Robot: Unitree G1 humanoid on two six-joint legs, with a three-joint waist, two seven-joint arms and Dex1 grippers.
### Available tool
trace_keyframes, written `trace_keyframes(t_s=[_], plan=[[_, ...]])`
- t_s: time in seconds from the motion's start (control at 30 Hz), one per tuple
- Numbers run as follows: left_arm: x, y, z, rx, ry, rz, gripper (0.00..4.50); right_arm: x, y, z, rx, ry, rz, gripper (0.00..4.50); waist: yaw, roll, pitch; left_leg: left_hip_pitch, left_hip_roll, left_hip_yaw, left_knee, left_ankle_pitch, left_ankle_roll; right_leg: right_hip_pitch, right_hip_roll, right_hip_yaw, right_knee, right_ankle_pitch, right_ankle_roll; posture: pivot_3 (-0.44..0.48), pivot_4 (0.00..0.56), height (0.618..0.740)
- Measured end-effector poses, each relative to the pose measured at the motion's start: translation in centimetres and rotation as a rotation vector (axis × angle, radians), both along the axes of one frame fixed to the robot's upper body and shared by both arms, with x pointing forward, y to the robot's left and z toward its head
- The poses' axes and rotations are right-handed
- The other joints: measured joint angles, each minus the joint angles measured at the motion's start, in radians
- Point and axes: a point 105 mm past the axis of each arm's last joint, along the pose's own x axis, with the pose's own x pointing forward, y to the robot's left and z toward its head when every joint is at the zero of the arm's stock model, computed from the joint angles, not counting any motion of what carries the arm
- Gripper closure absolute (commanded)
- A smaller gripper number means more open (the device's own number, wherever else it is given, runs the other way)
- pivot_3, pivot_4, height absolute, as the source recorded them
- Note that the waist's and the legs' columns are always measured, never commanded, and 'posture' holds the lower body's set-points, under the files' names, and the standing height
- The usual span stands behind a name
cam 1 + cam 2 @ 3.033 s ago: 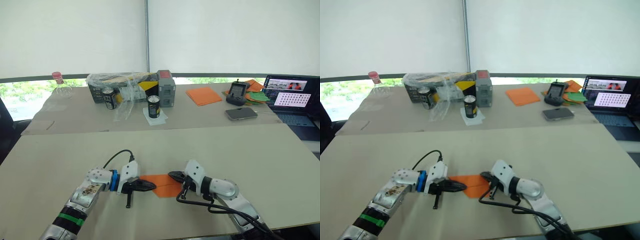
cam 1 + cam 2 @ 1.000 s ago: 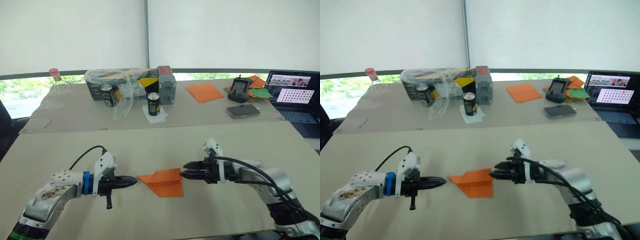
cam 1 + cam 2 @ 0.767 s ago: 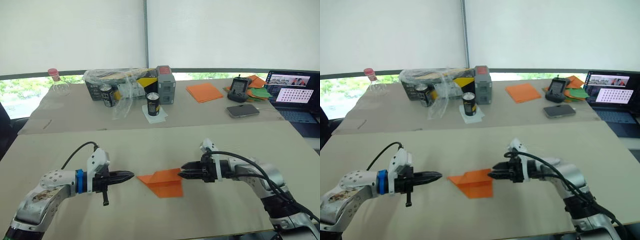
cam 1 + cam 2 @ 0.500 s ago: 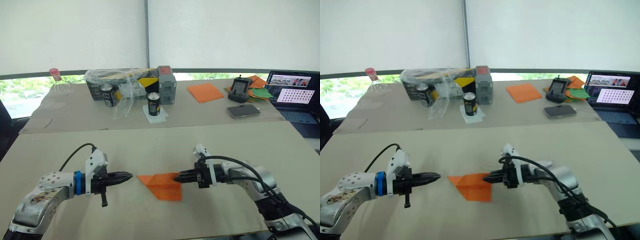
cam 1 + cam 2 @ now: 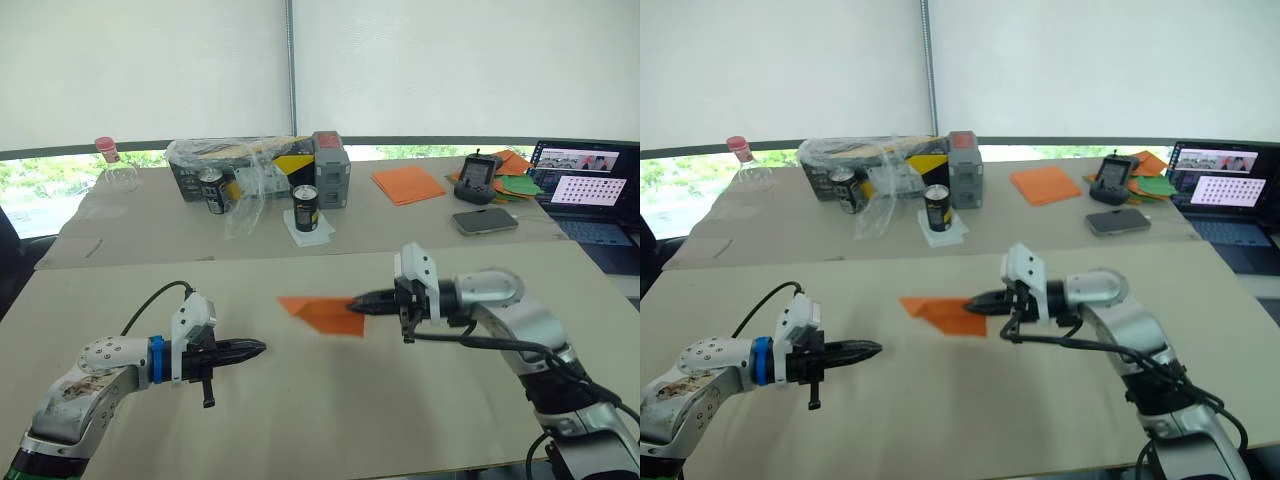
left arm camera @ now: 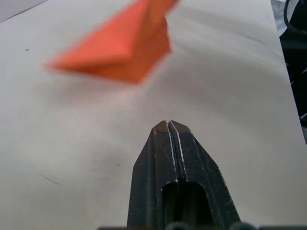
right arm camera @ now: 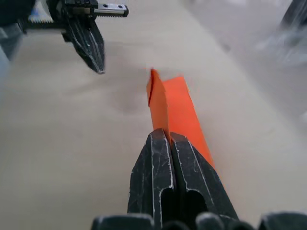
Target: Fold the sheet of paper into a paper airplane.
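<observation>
a: what are the fingers doing?

b: the right gripper has its two black fingers pressed together on the rear end of the paper airplane, pinching it. the orange wedge sticks straight out from the fingertips, nose pointing toward the robot's left, and it hangs in the air above the near worktop, not touching it.

a: and the left side?

b: the left gripper has its fingers closed flat against each other with nothing between them. it sits low over the near worktop, tip pointing toward the right arm, below and to the left of the airplane's nose, with a clear gap between them.

a: how does the airplane look?

b: in the right wrist view it shows an upright folded ridge with a flatter wing panel beside it. in the left wrist view it is a blurred orange triangle beyond the closed fingertips.

a: what else is around?

b: on the far worktop, well apart from the arms, a black can stands on a white square of paper, and a second can stands in front of a box wrapped in clear plastic. a grey box stands beside it. a clear bottle with a pink cap is at the far left. to the right lie a flat stack of orange sheets, a handheld controller, a phone, some green papers and an open laptop.
</observation>
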Motion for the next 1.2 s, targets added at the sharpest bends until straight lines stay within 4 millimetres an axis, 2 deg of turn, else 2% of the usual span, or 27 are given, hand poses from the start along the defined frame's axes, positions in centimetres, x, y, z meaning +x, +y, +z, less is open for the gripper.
trace_keyframes(t_s=[0.07, 0.17, 0.23, 0.3, 0.4, 0.47, 0.7, 0.83, 0.9, 1.07, 1.2], plan=[[0.2, -0.1, 0.2, -0.001, -0.008, -0.006, 4.5, 0.2, 0.5, 0.4, -0.027, -0.178, 0.032, 4.46, 0.0, 0.0, 0.0, 0.0, 0.0, 0.0, 0.0, 0.0, 0.0, 0.0, 0.0, 0.0, 0.0, 0.0, 0.0, 0.0, 0.15, 0.74], [0.2, -0.1, 0.3, -0.002, -0.008, -0.008, 4.5, 0.6, 0.8, -0.2, -0.08, -0.406, 0.051, 4.46, 0.0, 0.0, 0.0, 0.0, -0.001, 0.0, 0.0, 0.0, 0.0, 0.0, 0.0, 0.0, 0.001, 0.0, 0.0, 0.0, 0.15, 0.74], [0.3, 0.0, 0.2, -0.002, -0.005, -0.005, 4.5, 0.4, 0.7, -1.7, -0.134, -0.538, 0.067, 4.46, 0.003, 0.0, 0.0, 0.0, -0.001, 0.0, 0.0, 0.001, -0.001, 0.0, 0.0, 0.0, 0.002, 0.0, 0.0, 0.0, 0.15, 0.74], [0.3, 0.0, 0.1, -0.002, -0.001, -0.004, 4.5, -0.6, 1.0, -4.4, -0.191, -0.636, 0.116, 4.46, 0.003, 0.0, 0.0, 0.0, -0.002, 0.0, 0.001, 0.002, -0.004, -0.001, 0.0, 0.0, 0.002, 0.0, 0.0, 0.0, 0.15, 0.74], [0.3, -0.1, 0.2, -0.002, -0.004, -0.009, 4.5, -1.8, 0.9, -7.1, -0.228, -0.68, 0.162, 4.46, 0.001, 0.0, 0.0, 0.0, -0.002, 0.001, 0.001, 0.004, -0.007, 0.0, 0.001, 0.001, 0.003, 0.0, 0.0, 0.0, 0.15, 0.74], [0.4, -0.1, 0.2, -0.002, -0.003, -0.01, 4.5, -2.5, 0.6, -8.2, -0.227, -0.692, 0.174, 4.46, 0.0, 0.0, 0.0, 0.001, -0.002, 0.002, 0.001, 0.004, -0.006, 0.0, 0.001, 0.002, 0.003, 0.0, 0.0, 0.0, 0.15, 0.74], [0.5, -0.4, 0.3, -0.004, 0.0, -0.027, 4.5, -3.4, -0.7, -9.8, -0.229, -0.705, 0.185, 4.46, 0.0, 0.0, 0.0, 0.003, -0.001, 0.002, 0.001, 0.002, -0.002, 0.001, 0.004, 0.004, 0.003, 0.0, 0.0, 0.0, 0.15, 0.74], [0.5, -0.6, 0.1, -0.004, 0.008, -0.04, 4.5, -3.4, -1.4, -10.0, -0.24, -0.697, 0.183, 3.36, -0.001, 0.0, 0.0, 0.003, 0.0, 0.002, 0.001, 0.001, -0.002, 0.001, 0.004, 0.005, 0.003, 0.0, 0.0, 0.0, 0.15, 0.74], [0.5, -0.6, 0.0, -0.004, 0.013, -0.042, 4.5, -3.4, -1.8, -9.8, -0.237, -0.692, 0.179, 2.56, -0.001, 0.0, 0.0, 0.003, 0.0, 0.002, 0.001, 0.001, -0.002, 0.002, 0.004, 0.005, 0.003, 0.0, 0.0, 0.0, 0.15, 0.74], [0.5, -0.6, 0.0, -0.004, 0.015, -0.044, 4.5, -4.1, -2.9, -8.2, -0.229, -0.66, 0.193, 0.93, 0.002, 0.0, 0.0, 0.003, 0.0, 0.002, 0.001, 0.001, -0.001, 0.003, 0.004, 0.005, 0.003, 0.0, 0.0, 0.0, 0.15, 0.74], [0.5, -0.6, -0.1, -0.005, 0.021, -0.043, 4.5, -4.9, -3.7, -7.3, -0.198, -0.557, 0.165, 0.93, 0.001, 0.0, 0.0, 0.003, 0.0, 0.002, 0.002, 0.001, -0.001, 0.003, 0.003, 0.005, 0.003, 0.0, 0.0, 0.0, 0.15, 0.74]])
